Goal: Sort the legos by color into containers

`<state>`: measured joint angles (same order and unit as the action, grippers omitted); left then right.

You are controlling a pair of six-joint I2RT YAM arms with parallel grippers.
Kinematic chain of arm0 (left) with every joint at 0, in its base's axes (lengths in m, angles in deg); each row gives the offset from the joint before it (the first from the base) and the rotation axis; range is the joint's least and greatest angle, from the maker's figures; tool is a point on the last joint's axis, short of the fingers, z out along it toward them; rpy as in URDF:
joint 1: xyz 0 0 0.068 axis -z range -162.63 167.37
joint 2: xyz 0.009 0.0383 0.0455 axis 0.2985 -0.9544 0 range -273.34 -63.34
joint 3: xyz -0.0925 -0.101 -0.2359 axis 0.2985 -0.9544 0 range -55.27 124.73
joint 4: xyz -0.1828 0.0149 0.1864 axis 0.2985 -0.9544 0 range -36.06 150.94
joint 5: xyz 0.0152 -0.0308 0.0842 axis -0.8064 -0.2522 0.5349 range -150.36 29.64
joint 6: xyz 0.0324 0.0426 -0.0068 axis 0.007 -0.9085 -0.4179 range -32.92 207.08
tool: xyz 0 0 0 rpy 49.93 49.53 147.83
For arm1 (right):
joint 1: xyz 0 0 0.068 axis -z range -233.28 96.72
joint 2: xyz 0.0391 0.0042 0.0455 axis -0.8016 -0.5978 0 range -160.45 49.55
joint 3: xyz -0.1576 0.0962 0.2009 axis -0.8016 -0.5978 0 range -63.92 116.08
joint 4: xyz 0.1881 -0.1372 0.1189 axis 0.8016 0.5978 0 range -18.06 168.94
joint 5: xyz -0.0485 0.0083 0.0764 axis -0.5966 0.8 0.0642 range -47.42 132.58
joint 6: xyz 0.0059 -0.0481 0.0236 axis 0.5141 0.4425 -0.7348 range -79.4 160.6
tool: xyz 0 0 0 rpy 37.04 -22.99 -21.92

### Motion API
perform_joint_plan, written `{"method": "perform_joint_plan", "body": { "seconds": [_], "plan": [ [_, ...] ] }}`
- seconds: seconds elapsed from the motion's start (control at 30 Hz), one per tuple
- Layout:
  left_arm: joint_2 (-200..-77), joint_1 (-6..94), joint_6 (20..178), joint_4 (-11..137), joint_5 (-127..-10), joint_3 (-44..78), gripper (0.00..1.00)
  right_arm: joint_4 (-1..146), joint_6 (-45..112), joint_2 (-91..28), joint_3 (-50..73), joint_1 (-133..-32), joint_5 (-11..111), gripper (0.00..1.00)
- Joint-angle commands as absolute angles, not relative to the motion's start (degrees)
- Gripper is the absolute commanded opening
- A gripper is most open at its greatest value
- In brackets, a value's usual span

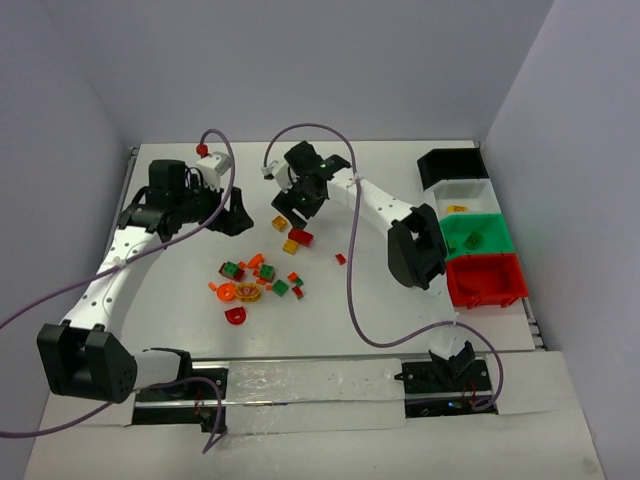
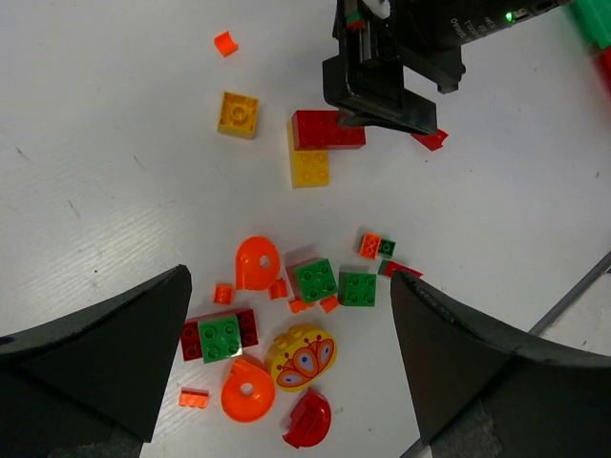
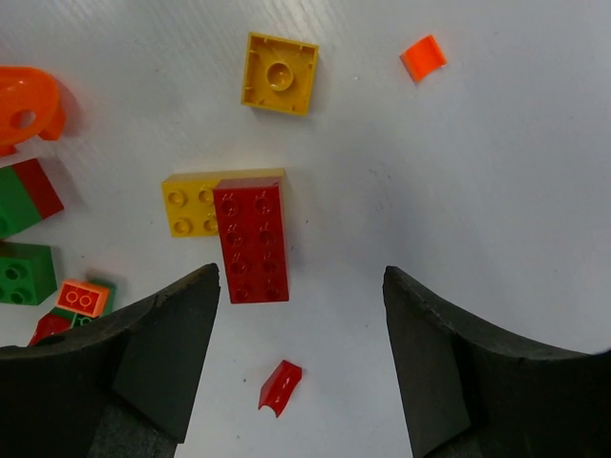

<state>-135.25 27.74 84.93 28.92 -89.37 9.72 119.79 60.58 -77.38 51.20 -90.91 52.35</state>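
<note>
The sort is only just getting going: among the containers (image 1: pixel 470 225) along the right edge of the table (image 1: pixel 180 270), the white bin (image 1: pixel 470 192) is holding one yellowish piece and the green bin (image 1: pixel 490 225) some green pieces, while the red bin (image 1: pixel 487 285) is showing red pieces inside. Most of the legos (image 1: pixel 258 280) are lying loose mid-table, well apart from the bins, with red, green, orange and yellow mixed together. The right pincer (image 3: pixel 299 277) is hanging open and empty over a red brick (image 3: pixel 250 239) that is partly overlapping a yellow brick (image 3: pixel 188 207), so a red pick is probably coming next. The left pincer (image 2: pixel 288 277) is hovering wide open above the main scatter, carrying nothing. The black bin (image 1: pixel 452 162) is too dark inside for its contents to be read, and the right arm (image 1: pixel 415 250) is covering the bins' left edges. Both pincers' fingers are blocking the lower corners of the wrist views, and the tiniest bits are reading ambiguously as red or orange.
</note>
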Motion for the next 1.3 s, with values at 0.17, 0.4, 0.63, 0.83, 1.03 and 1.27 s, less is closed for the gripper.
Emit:
{"method": "perform_joint_plan", "body": {
  "seconds": [0.17, 0.4, 0.63, 0.83, 1.03, 1.27],
  "plan": [
    [-142.37, 27.04, 84.3, 26.76, -88.96, 15.3, 0.94, 127.14, 61.4, -80.21, 55.45, -91.13, 52.75, 0.77],
    [-144.99, 27.04, 83.4, 25.35, -88.66, 14.82, 0.94, 125.36, 59.4, -79.4, 52.88, -91.16, 56.78, 0.77],
    [-145.63, 27.04, 81.87, 24.41, -88.6, 14.57, 0.94, 124.88, 59.35, -81.35, 53.82, -92.51, 56.82, 0.78],
    [-146.13, 27.04, 82.52, 24.47, -88.92, 14.6, 0.93, 124.23, 60.28, -84.49, 56.39, -92.66, 54.09, 0.76],
    [-146.85, 27.04, 83.69, 25.08, -88.77, 14.51, 0.92, 122.83, 61.53, -85.56, 56.24, -92.57, 53.43, 0.56],
    [-148.54, 27.04, 84.06, 25.92, -90.67, 14.74, 0.92, 123.19, 63.78, -83.11, 54.59, -92.54, 56.3, 0.34]
  ]
}}
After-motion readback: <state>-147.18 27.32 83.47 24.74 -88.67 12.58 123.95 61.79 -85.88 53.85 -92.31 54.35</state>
